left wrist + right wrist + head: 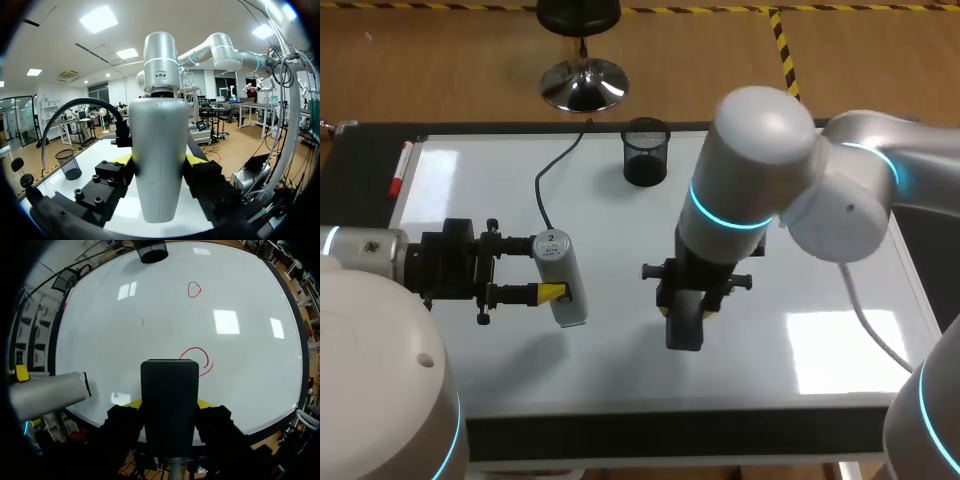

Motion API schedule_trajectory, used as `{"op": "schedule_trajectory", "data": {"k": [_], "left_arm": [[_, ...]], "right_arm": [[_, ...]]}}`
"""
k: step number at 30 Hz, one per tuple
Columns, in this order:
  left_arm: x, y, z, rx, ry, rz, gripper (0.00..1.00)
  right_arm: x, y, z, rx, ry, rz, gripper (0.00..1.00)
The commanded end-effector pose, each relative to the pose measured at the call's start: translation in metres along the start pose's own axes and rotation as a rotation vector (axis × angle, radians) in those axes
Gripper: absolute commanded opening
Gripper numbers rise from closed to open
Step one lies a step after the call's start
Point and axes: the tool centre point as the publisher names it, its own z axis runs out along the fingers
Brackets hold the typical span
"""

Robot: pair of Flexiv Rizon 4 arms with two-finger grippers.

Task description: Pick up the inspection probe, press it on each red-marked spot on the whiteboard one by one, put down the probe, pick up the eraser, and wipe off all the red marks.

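In the head view my left gripper [545, 268] is shut on the silver inspection probe [560, 278], which is held upright over the left part of the whiteboard [800, 340], a black cable running back from it. The left wrist view has the probe [159, 140] filling the space between the yellow tips of the left gripper [160, 161]. My right gripper [685, 305] is shut on the black eraser [684, 325] above the board's middle. Ahead of the eraser [169, 385] in the right gripper [169, 403] are a red loop [197, 357] and, farther off, a small red circle [194, 289]. My right arm hides both marks from the head view.
A black mesh cup [645, 152] stands at the board's far edge. A red marker [399, 171] lies along the board's left frame. The probe's cable [552, 165] trails across the far left of the board. A tiny dark stroke [142, 322] sits on the board's surface.
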Motion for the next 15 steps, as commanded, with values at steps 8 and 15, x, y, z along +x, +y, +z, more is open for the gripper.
{"op": "schedule_trajectory", "data": {"k": [8, 15], "left_arm": [[0.001, -0.001, 0.000, 0.002, -0.004, 0.003, 0.00], [0.001, -0.001, 0.000, 0.002, -0.004, 0.003, 0.00]], "right_arm": [[0.022, 0.009, 0.022, 0.019, 0.014, 0.017, 0.00], [0.024, 0.014, 0.033, 0.032, 0.027, 0.018, 0.00]]}}
